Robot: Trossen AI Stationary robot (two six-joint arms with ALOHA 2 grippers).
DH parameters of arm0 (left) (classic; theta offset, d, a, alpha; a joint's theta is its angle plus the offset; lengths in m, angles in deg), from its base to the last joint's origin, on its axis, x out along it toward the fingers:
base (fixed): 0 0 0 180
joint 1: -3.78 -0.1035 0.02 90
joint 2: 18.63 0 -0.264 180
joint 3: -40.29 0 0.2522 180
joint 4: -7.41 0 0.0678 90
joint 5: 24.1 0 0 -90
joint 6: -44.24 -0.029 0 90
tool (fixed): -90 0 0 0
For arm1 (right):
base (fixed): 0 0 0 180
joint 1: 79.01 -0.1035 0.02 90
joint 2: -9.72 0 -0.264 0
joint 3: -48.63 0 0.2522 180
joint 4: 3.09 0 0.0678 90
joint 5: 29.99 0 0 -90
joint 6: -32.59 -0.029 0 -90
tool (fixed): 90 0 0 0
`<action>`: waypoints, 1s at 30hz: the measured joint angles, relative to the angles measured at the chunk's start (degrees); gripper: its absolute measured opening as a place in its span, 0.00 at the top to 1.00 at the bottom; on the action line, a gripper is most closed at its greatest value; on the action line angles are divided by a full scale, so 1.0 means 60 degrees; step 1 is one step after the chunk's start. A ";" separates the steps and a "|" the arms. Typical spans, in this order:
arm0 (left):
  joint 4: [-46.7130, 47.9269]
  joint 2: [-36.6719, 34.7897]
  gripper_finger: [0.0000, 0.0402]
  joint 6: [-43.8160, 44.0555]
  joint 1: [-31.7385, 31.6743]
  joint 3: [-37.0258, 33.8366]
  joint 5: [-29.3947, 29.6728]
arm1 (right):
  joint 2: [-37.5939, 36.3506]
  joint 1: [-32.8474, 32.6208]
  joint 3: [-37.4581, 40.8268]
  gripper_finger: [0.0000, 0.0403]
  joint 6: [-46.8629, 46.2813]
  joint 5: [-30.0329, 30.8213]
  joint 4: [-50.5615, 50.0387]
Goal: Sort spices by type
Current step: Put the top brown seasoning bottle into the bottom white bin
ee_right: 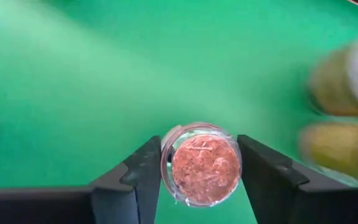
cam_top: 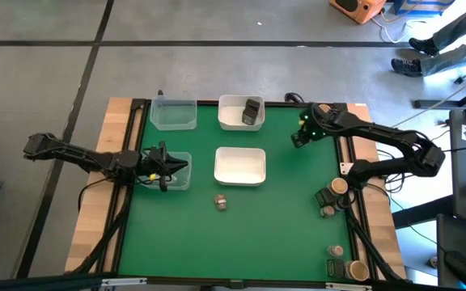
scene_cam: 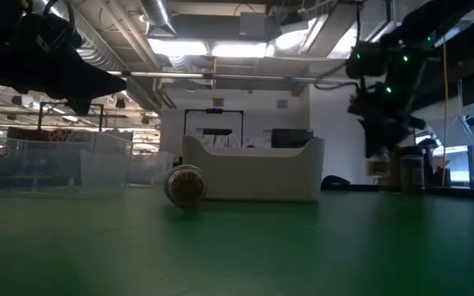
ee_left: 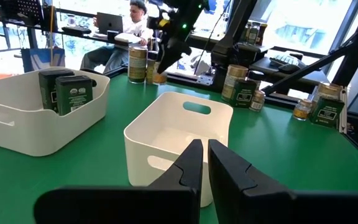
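So the right gripper [ee_right: 199, 165] is clamped on a small clear round jar of reddish-brown spice [ee_right: 204, 167] — right of the white rectangular tray with dark tins [cam_top: 231, 118]; left gripper [ee_left: 204, 163] pinched together, left of it.

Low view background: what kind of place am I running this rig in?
Probably an open-plan lab or workshop office: exposed ceiling ducts and strip lights, a concrete floor around the table, and a person at a laptop beyond the green tabletop.
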 joint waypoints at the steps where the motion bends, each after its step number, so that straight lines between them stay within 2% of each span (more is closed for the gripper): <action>1: 0.0000 -0.0004 0.96 -0.0003 0.0001 0.0000 0.0000 | 0.0000 -0.0196 -0.0108 0.54 0.0030 -0.0164 0.0136; 11: -0.0004 -0.0003 0.96 -0.0025 0.0001 0.0000 0.0000 | -0.0004 -0.2204 -0.0949 0.54 0.0253 -0.1064 0.2239; 20: -0.0004 0.0000 0.96 -0.0028 0.0001 0.0000 0.0000 | 0.0167 -0.3917 -0.1217 0.54 0.0929 -0.1064 0.3989; 30: -0.0036 -0.0001 0.96 -0.0018 -0.0002 0.0004 0.0001 | 0.1761 -0.4956 -0.2142 0.54 0.1777 -0.0876 0.4191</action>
